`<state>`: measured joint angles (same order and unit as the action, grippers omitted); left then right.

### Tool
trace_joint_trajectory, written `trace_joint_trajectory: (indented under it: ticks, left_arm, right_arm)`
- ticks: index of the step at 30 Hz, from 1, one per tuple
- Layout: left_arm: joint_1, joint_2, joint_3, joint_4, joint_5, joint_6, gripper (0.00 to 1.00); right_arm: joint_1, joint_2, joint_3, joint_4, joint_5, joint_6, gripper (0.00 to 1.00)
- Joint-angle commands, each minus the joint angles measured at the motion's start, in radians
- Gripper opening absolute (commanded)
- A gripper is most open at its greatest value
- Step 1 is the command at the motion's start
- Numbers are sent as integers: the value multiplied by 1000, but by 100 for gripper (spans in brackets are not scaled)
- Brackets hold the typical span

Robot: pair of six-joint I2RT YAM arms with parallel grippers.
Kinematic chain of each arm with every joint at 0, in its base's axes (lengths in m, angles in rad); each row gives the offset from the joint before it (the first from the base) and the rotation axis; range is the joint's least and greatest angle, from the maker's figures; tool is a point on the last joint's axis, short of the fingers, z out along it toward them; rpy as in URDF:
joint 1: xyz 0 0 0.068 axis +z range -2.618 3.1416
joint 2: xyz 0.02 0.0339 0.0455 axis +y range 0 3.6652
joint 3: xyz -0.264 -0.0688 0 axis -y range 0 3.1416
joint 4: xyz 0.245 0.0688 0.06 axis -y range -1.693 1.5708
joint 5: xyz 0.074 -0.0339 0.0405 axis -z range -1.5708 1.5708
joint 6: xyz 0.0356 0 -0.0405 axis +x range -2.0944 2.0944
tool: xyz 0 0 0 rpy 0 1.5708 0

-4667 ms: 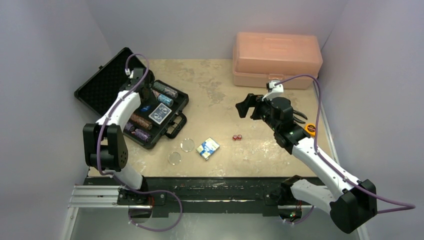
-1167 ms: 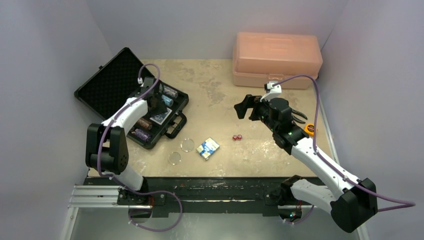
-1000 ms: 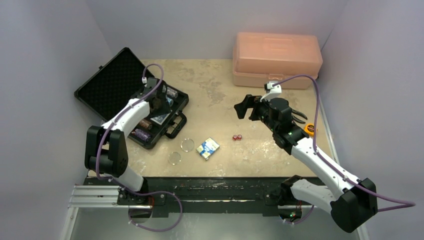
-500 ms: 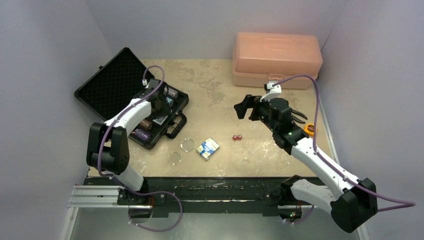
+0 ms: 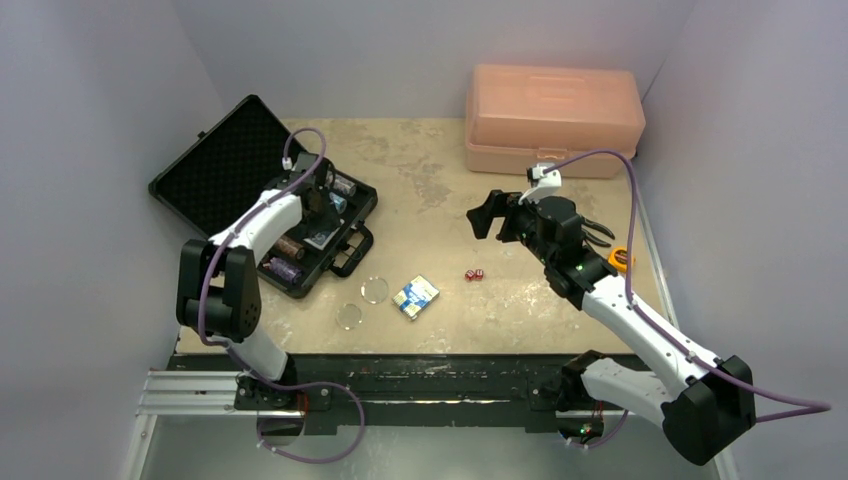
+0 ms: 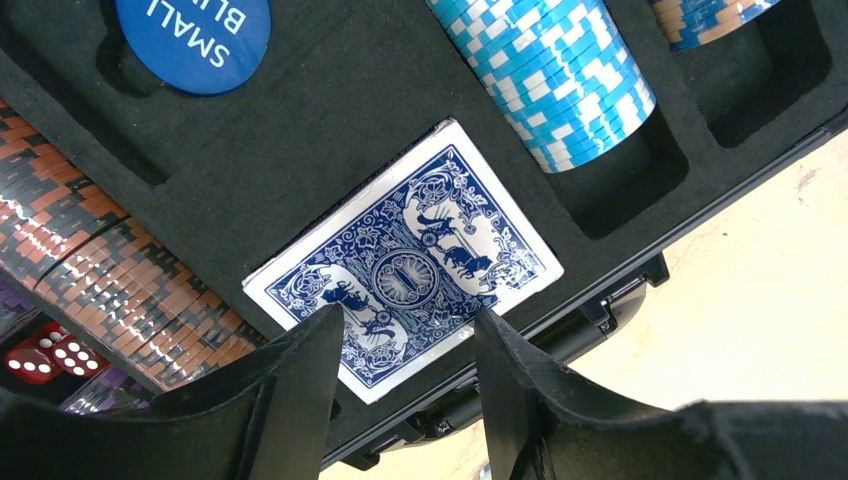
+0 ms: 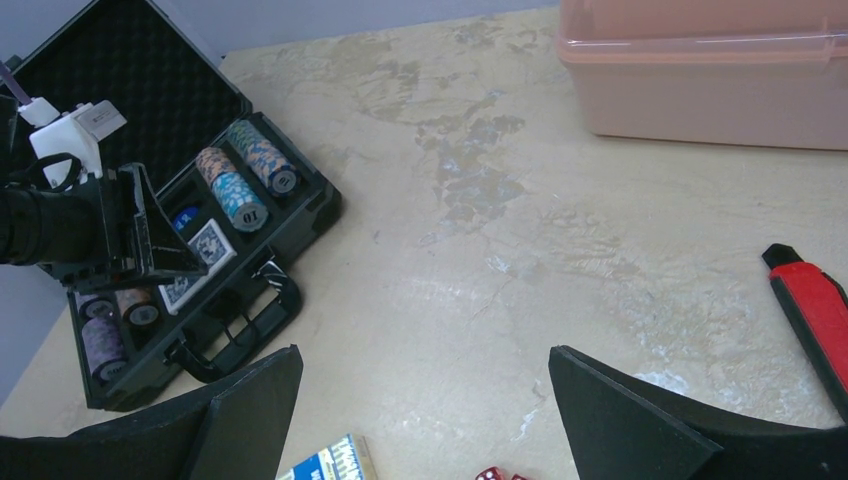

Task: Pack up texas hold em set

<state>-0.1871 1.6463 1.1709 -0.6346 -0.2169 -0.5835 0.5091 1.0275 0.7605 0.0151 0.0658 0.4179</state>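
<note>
The open black poker case (image 5: 205, 180) lies at the left and shows in the right wrist view (image 7: 310, 215). My left gripper (image 5: 320, 203) is open and empty just above it. Its fingers (image 6: 300, 385) straddle the near corner of a blue-backed card deck (image 6: 405, 255) lying in its slot. A row of light blue chips (image 6: 560, 80), brown chips (image 6: 90, 270), a blue blind button (image 6: 195, 30) and red dice (image 6: 40, 355) sit in the foam. A blue card box (image 5: 415, 296) and two red dice (image 5: 474, 274) lie on the table. My right gripper (image 5: 490, 213) is open wide and empty, raised above them (image 7: 422, 365).
Two clear discs (image 5: 374, 289) (image 5: 350, 317) lie in front of the case. A closed pink plastic box (image 5: 553, 118) stands at the back right. A black-handled tool (image 5: 600, 233) and an orange object (image 5: 622, 259) lie by the right wall, and a red-and-black tool (image 7: 815, 305) shows there in the right wrist view.
My left gripper has moved a short way across the case and down, over the card deck slot. The right arm has barely moved.
</note>
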Motion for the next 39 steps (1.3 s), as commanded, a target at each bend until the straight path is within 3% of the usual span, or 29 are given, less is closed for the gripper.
trace_joint_trajectory:
  ticks: [1,11,17,19,23,25,39]
  left_arm:
    - [14,53,40,-23,6,-19,50]
    - [15,116,32,-21,32,-40,51]
    - [15,45,30,-22,22,-23,56]
    - [15,-2,23,-23,12,-7,63]
    - [15,-110,1,-33,-7,16,91]
    - [15,-165,-15,-37,-2,25,99]
    - [15,-477,-89,-172,125,153,100]
  right_arm:
    - [6,-9,-4,26,28,-13,99]
    - [9,-4,-4,25,34,-13,99]
    - [8,5,2,18,41,-14,99]
    - [8,11,7,12,42,-17,99]
    - [9,29,21,-8,61,-21,99]
    - [9,36,26,-12,64,-28,99]
    - [9,84,70,-63,46,-58,99]
